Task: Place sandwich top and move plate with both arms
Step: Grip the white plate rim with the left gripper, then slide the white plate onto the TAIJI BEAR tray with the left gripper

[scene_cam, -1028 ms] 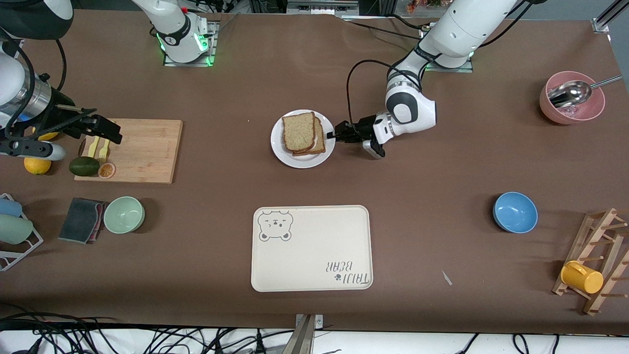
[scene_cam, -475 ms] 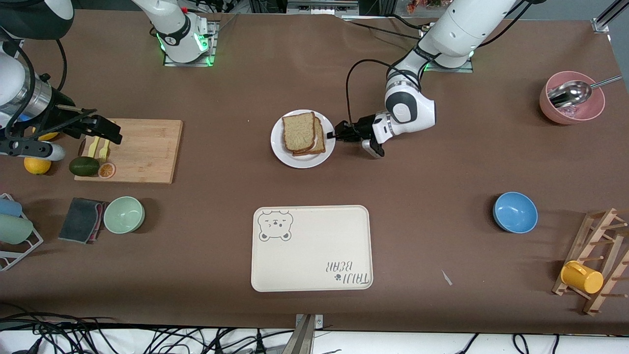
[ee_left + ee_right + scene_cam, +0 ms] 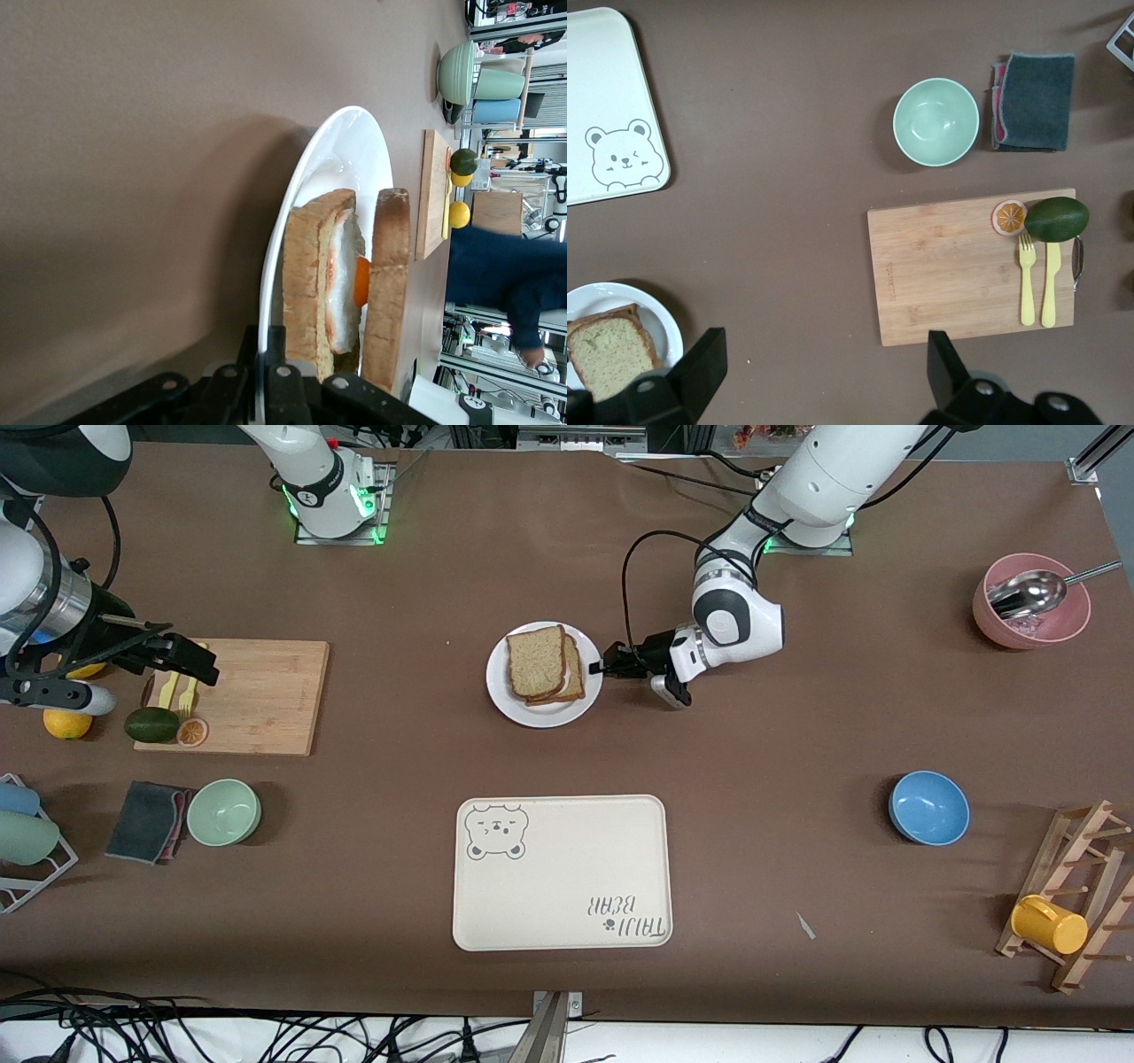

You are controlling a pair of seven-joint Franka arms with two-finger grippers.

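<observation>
Front view, mid-table: the plate [image 3: 542, 691] sits between the two bases, farther from the front camera than the tray [image 3: 562, 872].
Front view, sandwich top: the sandwich top [image 3: 536, 662] lies on the stack on the plate, a second slice peeking out under it toward the left arm's end.
Front view, left gripper: the left gripper [image 3: 605, 668] is down at the plate's rim on the left arm's side, jaws clenched on that rim.
Front view, right gripper: the right gripper [image 3: 182, 657] hangs over the cutting board [image 3: 257, 696] at the right arm's end, jaws spread and holding nothing; that arm waits.
Front view, board items: an avocado [image 3: 151, 724] and an orange slice [image 3: 192, 732] sit at the board's nearer corner.
Left wrist view, grip: black fingers [image 3: 276, 394] pinch the white rim of the plate [image 3: 345, 150].
Left wrist view, stack: the sandwich top [image 3: 391, 274] stands apart from the lower slice [image 3: 301, 283], with the fried egg [image 3: 345, 283] showing between them.
Right wrist view, below: the two fingers [image 3: 700, 363] stand wide apart over bare table, the plate [image 3: 663, 323] and sandwich top [image 3: 607, 350] at one corner.
Right wrist view, board: a fork [image 3: 1027, 279] and knife [image 3: 1050, 283] lie side by side on the cutting board [image 3: 948, 266], near a green bowl [image 3: 935, 121] and a folded cloth [image 3: 1034, 100].
</observation>
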